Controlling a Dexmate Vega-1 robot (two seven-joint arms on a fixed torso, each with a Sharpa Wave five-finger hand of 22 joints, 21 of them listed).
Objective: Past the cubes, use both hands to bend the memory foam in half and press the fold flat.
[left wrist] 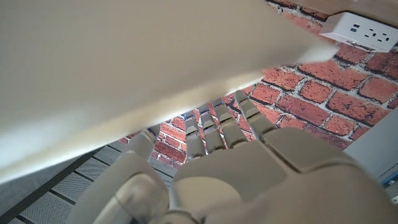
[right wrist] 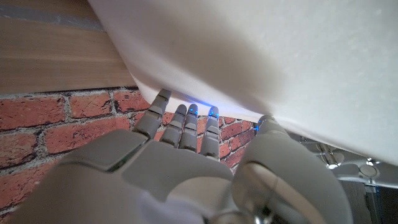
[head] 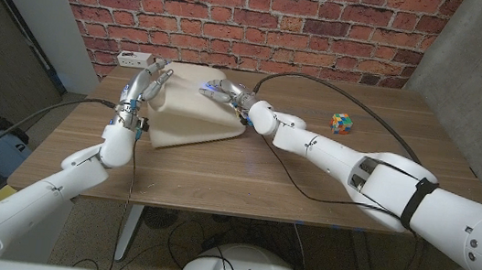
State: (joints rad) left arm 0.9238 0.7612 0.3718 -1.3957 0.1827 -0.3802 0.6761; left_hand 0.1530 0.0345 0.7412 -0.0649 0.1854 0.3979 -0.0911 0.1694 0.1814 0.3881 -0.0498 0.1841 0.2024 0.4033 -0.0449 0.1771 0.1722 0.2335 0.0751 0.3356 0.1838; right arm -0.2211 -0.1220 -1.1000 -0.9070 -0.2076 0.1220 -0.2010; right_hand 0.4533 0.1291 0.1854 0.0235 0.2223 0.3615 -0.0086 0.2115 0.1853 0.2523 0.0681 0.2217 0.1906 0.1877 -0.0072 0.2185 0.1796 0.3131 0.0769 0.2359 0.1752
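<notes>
The memory foam (head: pixel 195 118) is a cream sheet on the wooden table (head: pixel 245 177); its far edge is raised off the surface. My left hand (head: pixel 143 86) holds the far left corner. My right hand (head: pixel 224 91) is opening by the far right part of that edge. In the left wrist view the fingers (left wrist: pixel 214 130) reach in under the pale foam (left wrist: pixel 124 74) with the thumb alongside. In the right wrist view my right hand (right wrist: pixel 174 168) is open, its fingertips in view in front of the foam's (right wrist: pixel 280 56) edge. A multicoloured cube (head: pixel 343 123) sits to the right.
A white power strip (head: pixel 135 58) lies at the table's back left near the brick wall (head: pixel 264 18), also seen as the power strip (left wrist: pixel 360 31) in the left wrist view. A black cable (head: pixel 338 92) runs across the right half of the table.
</notes>
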